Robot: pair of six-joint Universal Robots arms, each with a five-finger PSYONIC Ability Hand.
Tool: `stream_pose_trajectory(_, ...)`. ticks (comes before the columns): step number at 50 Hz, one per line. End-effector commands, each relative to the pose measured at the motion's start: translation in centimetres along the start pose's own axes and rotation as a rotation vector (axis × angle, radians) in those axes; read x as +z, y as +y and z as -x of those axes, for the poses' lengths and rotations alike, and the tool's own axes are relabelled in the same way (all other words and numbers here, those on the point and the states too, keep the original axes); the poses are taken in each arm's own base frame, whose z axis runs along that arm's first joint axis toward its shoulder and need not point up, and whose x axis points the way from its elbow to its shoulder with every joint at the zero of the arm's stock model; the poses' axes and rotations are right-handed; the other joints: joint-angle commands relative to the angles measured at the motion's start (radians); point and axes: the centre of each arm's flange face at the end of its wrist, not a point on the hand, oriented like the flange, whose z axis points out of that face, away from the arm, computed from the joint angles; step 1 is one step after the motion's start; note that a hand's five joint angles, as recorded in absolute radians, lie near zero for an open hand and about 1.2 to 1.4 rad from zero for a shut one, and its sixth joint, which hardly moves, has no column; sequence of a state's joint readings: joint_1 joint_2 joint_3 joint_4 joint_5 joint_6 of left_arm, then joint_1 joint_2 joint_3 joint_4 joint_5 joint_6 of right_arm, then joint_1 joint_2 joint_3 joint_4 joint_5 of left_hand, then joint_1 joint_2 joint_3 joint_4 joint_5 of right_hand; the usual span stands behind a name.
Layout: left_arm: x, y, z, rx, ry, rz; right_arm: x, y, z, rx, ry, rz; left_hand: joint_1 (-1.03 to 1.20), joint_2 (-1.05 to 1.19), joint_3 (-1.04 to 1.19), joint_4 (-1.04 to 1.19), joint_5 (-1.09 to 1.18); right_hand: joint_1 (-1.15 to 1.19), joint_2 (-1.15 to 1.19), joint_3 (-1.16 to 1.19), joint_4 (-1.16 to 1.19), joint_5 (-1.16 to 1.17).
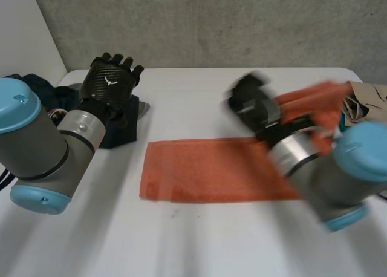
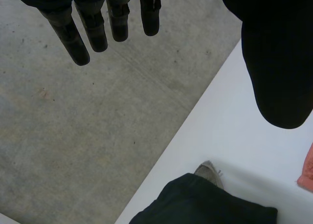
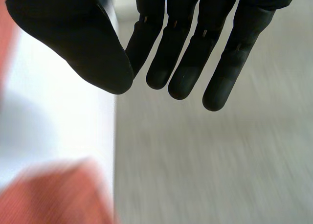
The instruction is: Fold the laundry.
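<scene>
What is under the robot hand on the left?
A dark cloth lies on the white table below the left robot hand, a grey piece poking out beside it. The arm covers its middle.

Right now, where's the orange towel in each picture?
Head view: orange towel spread flat mid-table.
Left wrist view: a corner beyond the thumb of the left hand, across from the dark garment.
Right wrist view: blurred, beneath the thumb of the right hand.
Shared landmark: white table edge.

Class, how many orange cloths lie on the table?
2: a flat orange towel in the middle; a second orange cloth far right, partly hidden behind the right arm. Others may be hidden.
</scene>
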State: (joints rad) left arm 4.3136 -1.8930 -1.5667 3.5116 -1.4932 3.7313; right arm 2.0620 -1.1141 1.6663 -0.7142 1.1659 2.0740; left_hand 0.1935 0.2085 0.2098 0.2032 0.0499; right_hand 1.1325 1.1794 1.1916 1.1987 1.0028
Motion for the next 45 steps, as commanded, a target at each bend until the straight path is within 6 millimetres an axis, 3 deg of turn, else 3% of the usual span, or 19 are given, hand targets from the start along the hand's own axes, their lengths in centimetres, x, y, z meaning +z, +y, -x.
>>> stream_pose_trajectory(1,-0.4,0.2,-0.2,-0.038,0.008,0.008,-1.1,-7.6,10.1,0.085,-0.285,-0.214,-0.019,-0.034,-0.035,-0.029,-0.05,0.264,0.217,0.205,0.198,0.219)
stream_pose_trajectory(2,-0.4,0.3,-0.2,-0.04,0.009,0.01,-1.4,-7.8,10.5,0.09,-0.303,-0.213,-0.019,-0.034,-0.035,-0.029,-0.05,0.218,0.171,0.159,0.152,0.173)
stream_pose_trajectory(3,-0.4,0.3,-0.3,-0.042,0.01,0.011,-1.6,-7.8,10.7,0.102,-0.317,-0.19,-0.019,-0.034,-0.035,-0.029,-0.05,-0.384,-0.431,-0.443,-0.45,-0.429)
stream_pose_trajectory(4,-0.5,0.3,-0.3,-0.042,0.011,0.013,-1.7,-7.6,10.6,0.102,-0.32,-0.177,-0.019,-0.034,-0.035,-0.029,-0.05,-0.756,-0.803,-0.815,-0.822,-0.801)
stream_pose_trajectory(5,-0.5,0.3,-0.4,-0.043,0.013,0.011,-1.9,-7.5,10.7,0.108,-0.328,-0.159,-0.019,-0.034,-0.035,-0.029,-0.05,-0.958,-1.005,-1.017,-1.024,-1.003)
stream_pose_trajectory(8,-0.5,0.2,-0.5,-0.044,0.017,0.009,-2.3,-7.0,9.7,0.15,-0.305,-0.061,-0.019,-0.034,-0.035,-0.029,-0.05,-0.958,-1.005,-1.017,-1.024,-1.003)
stream_pose_trajectory(10,-0.4,0.2,-0.6,-0.044,0.019,0.008,-2.1,-6.5,7.8,0.192,-0.244,0.007,-0.019,-0.034,-0.035,-0.029,-0.05,-0.958,-1.005,-1.017,-1.024,-1.003)
stream_pose_trajectory(11,-0.4,0.1,-0.6,-0.044,0.019,0.006,-1.9,-5.4,5.0,0.26,-0.162,0.088,-0.019,-0.034,-0.035,-0.029,-0.05,-0.958,-1.005,-1.017,-1.024,-1.003)
stream_pose_trajectory(14,-0.3,-0.1,-0.8,-0.044,0.026,-0.004,-2.8,-2.5,0.6,0.454,-0.048,0.234,-0.019,-0.034,-0.035,-0.029,-0.05,-0.958,-1.005,-1.017,-1.024,-1.003)
stream_pose_trajectory(19,-1.0,-2.0,-4.0,-0.047,0.105,-0.061,-4.5,0.9,-0.7,0.703,-0.019,0.386,-0.019,-0.034,-0.035,-0.029,-0.05,-0.958,-1.005,-1.017,-1.024,-1.003)
stream_pose_trajectory(23,-1.3,-2.3,-6.4,-0.049,0.163,-0.073,-5.3,3.7,-2.2,0.774,0.044,0.499,-0.009,-0.024,-0.026,-0.019,-0.04,-0.958,-1.005,-1.017,-1.024,-1.003)
stream_pose_trajectory(27,-1.4,-2.2,-7.2,-0.051,0.183,-0.069,-5.8,7.1,-4.3,0.805,0.103,0.608,-0.009,-0.024,-0.026,-0.019,-0.04,-0.928,-0.975,-0.987,-0.994,-0.973)
stream_pose_trajectory(29,-1.4,-2.2,-7.4,-0.051,0.185,-0.07,-5.5,7.7,-4.3,0.833,0.098,0.631,-0.009,-0.024,-0.026,-0.019,-0.04,-0.839,-0.886,-0.898,-0.906,-0.884)
stream_pose_trajectory(32,-1.4,-2.1,-7.4,-0.051,0.186,-0.066,-4.6,9.2,-2.1,0.959,0.063,0.698,-0.009,-0.024,-0.026,-0.019,-0.04,-0.798,-0.845,-0.857,-0.864,-0.843)
stream_pose_trajectory(37,-1.6,-1.6,-7.5,-0.051,0.191,-0.05,-2.7,10.5,-3.2,1.147,0.136,0.691,-0.009,-0.024,-0.026,-0.019,-0.04,-0.666,-0.713,-0.725,-0.732,-0.711)
stream_pose_trajectory(45,-2.0,-1.4,-7.4,-0.05,0.194,-0.037,0.2,11.8,-1.1,1.291,0.066,0.65,-0.009,-0.024,-0.026,-0.019,-0.04,-0.593,-0.64,-0.652,-0.659,-0.638)
